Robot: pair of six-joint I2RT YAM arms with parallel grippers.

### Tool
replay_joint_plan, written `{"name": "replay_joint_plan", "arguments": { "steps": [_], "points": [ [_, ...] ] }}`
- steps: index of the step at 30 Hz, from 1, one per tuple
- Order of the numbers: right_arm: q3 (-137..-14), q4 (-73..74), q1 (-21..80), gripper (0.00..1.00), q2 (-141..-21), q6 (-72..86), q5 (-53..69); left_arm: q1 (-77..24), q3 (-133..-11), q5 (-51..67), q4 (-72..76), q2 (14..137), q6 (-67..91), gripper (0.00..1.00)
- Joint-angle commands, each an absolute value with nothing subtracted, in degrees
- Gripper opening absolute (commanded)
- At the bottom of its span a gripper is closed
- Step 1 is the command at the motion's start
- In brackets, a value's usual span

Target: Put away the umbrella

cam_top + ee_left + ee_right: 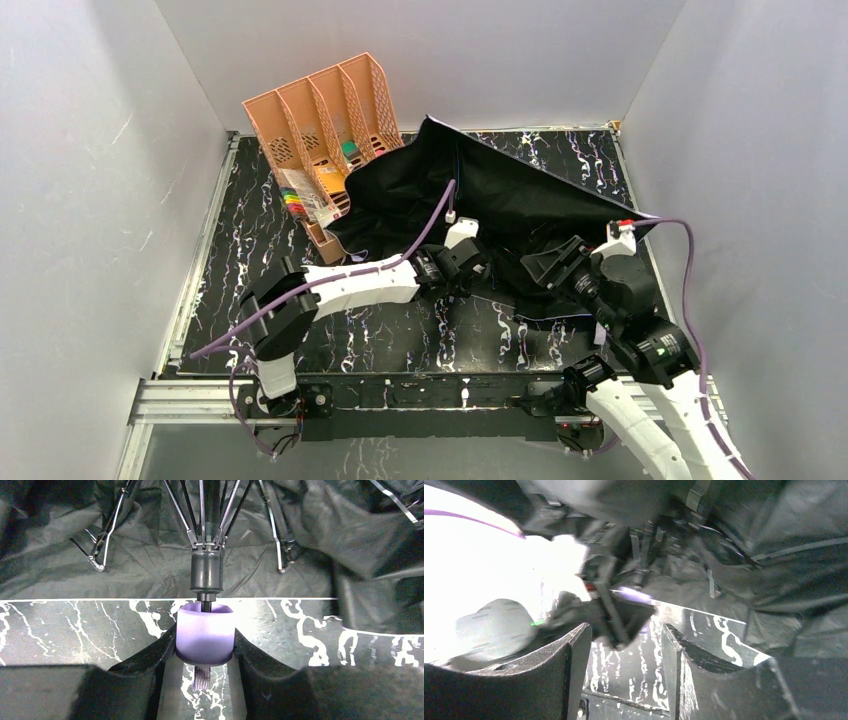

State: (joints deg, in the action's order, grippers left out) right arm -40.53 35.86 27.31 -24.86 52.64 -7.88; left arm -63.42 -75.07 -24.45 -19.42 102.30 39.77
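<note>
The umbrella point(500, 190) lies open on its side at the back of the table; its dark inner face is toward me. In the left wrist view its metal ribs point(272, 525) and black runner point(205, 570) show above the pale lavender handle point(205, 632). My left gripper point(205, 645) is shut on that handle, one finger on each side, and a short strap end point(201, 680) hangs below it. In the top view the left gripper point(470, 265) is at the canopy's front edge. My right gripper point(545, 268) is open and empty, just right of it, pointing at the canopy point(774, 555).
A peach plastic file organiser point(320, 120) with papers and small items stands at the back left, touching the canopy's left edge. The black marbled table point(400, 335) has grey walls on three sides. The left arm point(494, 625) shows blurred in the right wrist view.
</note>
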Motion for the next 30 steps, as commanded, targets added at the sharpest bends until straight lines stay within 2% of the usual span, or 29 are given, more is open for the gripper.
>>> {"name": "replay_joint_plan", "arguments": {
  "steps": [1,7,13,14,15,18,21,26,30],
  "points": [
    [-50.7,33.4,27.1,0.59,-28.3,42.5,1.5,-62.9,-72.6,-22.5,-14.7,105.6,38.7,0.0],
    [-64.3,37.3,27.0,0.54,-37.3,35.1,6.4,-62.9,-70.0,-21.0,-12.1,109.2,39.8,0.0],
    [-72.9,39.7,27.0,0.44,-47.5,33.1,2.8,-62.8,-66.7,-18.9,-9.5,111.0,40.9,0.0],
    [-73.0,40.0,27.1,0.41,-49.1,33.1,1.6,-62.9,-66.3,-18.4,-9.0,111.2,40.8,0.06],
    [-73.0,39.9,27.1,0.4,-51.1,32.5,0.9,-62.8,-66.1,-18.1,-8.8,111.1,40.8,0.16],
    [-70.2,37.4,27.0,0.37,-55.4,31.8,-1.8,-62.8,-65.2,-17.6,-8.3,109.5,40.3,0.32],
    [-64.0,29.2,26.9,0.34,-56.0,32.5,-3.7,-62.8,-63.7,-17.7,-8.4,106.3,39.4,0.4],
    [-55.8,22.4,26.1,0.32,-57.8,33.6,-2.8,-63.1,-59.9,-15.3,-8.5,99.8,37.9,0.6],
    [-50.7,18.7,25.0,0.32,-57.8,35.3,-0.4,-65.1,-56.8,-15.6,-9.7,94.2,36.7,0.64]
  ]
}}
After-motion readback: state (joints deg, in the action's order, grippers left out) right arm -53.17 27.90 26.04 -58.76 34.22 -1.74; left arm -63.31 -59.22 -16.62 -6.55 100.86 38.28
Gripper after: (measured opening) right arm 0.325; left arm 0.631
